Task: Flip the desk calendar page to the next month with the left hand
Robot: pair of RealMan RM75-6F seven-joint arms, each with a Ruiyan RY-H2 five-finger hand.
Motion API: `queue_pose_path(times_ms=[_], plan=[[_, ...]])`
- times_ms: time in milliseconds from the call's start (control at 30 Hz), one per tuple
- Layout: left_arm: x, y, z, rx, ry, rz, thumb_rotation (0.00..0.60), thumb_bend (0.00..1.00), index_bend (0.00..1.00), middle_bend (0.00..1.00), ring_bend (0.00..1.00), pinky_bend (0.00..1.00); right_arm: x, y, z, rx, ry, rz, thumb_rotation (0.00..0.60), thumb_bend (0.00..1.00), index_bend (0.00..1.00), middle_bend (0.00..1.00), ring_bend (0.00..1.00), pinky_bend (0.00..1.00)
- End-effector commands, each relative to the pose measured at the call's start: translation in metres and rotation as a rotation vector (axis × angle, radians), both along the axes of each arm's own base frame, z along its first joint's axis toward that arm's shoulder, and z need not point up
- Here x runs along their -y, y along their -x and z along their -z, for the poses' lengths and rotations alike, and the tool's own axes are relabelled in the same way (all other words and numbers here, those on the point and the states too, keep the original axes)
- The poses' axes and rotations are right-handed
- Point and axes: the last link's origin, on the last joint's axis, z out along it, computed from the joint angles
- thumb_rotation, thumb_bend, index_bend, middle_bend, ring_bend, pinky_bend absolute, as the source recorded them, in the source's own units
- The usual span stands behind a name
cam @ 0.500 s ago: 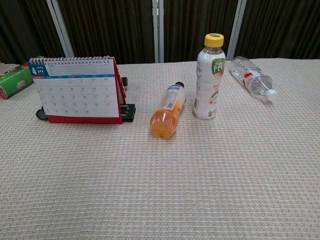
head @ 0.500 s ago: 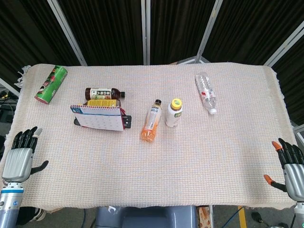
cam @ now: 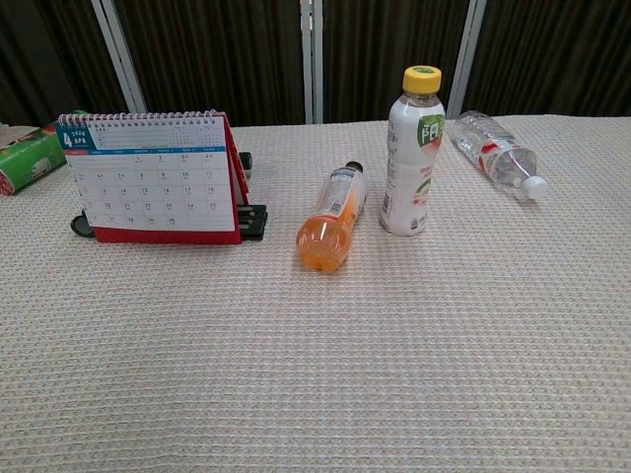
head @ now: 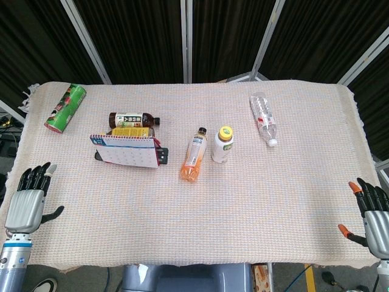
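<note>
The desk calendar (head: 126, 152) stands upright on the left half of the table, its white grid page facing me; in the chest view the calendar (cam: 150, 177) shows a blue "4" at its top left and a spiral binding along the top. My left hand (head: 27, 202) hovers at the table's near left corner, fingers spread and holding nothing, well short of the calendar. My right hand (head: 372, 214) sits at the near right corner, fingers apart and empty. Neither hand appears in the chest view.
A dark bottle and a yellow item lie just behind the calendar. A green can (head: 65, 108) lies at the far left. An orange bottle (head: 194, 156) lies near the middle beside an upright white bottle (head: 222, 144). A clear bottle (head: 264, 118) lies far right.
My left hand has shifted slightly toward me and to the right. Nothing else has moved.
</note>
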Motion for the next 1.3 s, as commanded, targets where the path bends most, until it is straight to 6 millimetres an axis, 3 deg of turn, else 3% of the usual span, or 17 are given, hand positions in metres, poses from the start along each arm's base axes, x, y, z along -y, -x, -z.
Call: queue_pose_path(times_ms=[33,100,133,167,233,333,567,1300], plan=[[-0.002,0.001,0.003,0.017,0.004,-0.012,0.600,0.27,0.00,0.01,0.03,0.05,0.001,0.000,0.000,0.004,0.000,0.005,0.600,0.09,0.00,0.00,0.00,0.00],[-0.006,0.002,0.005,0.054,-0.006,-0.038,0.600,0.38,0.00,0.09,0.14,0.18,0.001,0.000,0.000,0.005,-0.001,0.008,0.600,0.09,0.00,0.00,0.00,0.00],[-0.007,0.002,0.006,0.074,-0.013,-0.048,0.600,0.51,0.00,0.25,0.31,0.34,0.001,0.000,0.000,0.007,-0.001,0.007,0.600,0.09,0.00,0.00,0.00,0.00],[-0.011,0.001,0.010,0.124,-0.024,-0.066,0.600,0.58,0.00,0.37,0.43,0.43,0.001,0.000,0.000,0.008,0.000,0.005,0.600,0.09,0.00,0.00,0.00,0.00],[-0.018,0.000,0.017,0.214,-0.021,-0.097,0.600,0.66,0.00,0.53,0.56,0.52,0.001,0.000,-0.001,0.011,0.003,0.007,0.600,0.09,0.00,0.00,0.00,0.00],[-0.027,0.001,0.028,0.286,0.024,-0.144,0.600,0.72,0.00,0.62,0.63,0.57,0.001,0.002,-0.002,0.015,0.000,0.011,0.600,0.09,0.00,0.00,0.00,0.00],[-0.051,-0.003,0.053,0.420,0.150,-0.267,0.600,0.77,0.00,0.65,0.66,0.60,0.002,-0.001,-0.002,0.026,-0.002,-0.002,0.600,0.09,0.00,0.00,0.00,0.00],[-0.107,-0.023,0.103,0.393,0.313,-0.384,0.600,0.78,0.00,0.65,0.66,0.60,0.004,0.002,-0.002,0.032,-0.006,0.014,0.600,0.09,0.00,0.00,0.00,0.00]])
